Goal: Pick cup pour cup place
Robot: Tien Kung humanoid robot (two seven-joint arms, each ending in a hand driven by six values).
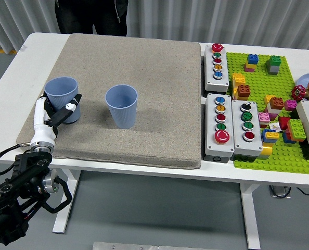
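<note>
At the left edge of the grey mat (144,67), the left hand (53,113) wraps its fingers (70,107) around the lower body of a blue cup (62,94), which stands upright on the mat. Second blue cup (121,105) stands upright just to the right, apart from the first. White bench (9,73) also carries button boxes (220,126) and a green brick baseplate (295,151) on the right. Person stands at the far side (92,15).

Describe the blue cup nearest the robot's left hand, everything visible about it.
The left blue cup is a ribbed, plastic-looking tumbler, pale blue, tapering toward its base. It stands upright and open-mouthed on the grey mat near its left edge. The left hand has white and black fingers wrapped around its lower wall. What is inside cannot be seen.
</note>
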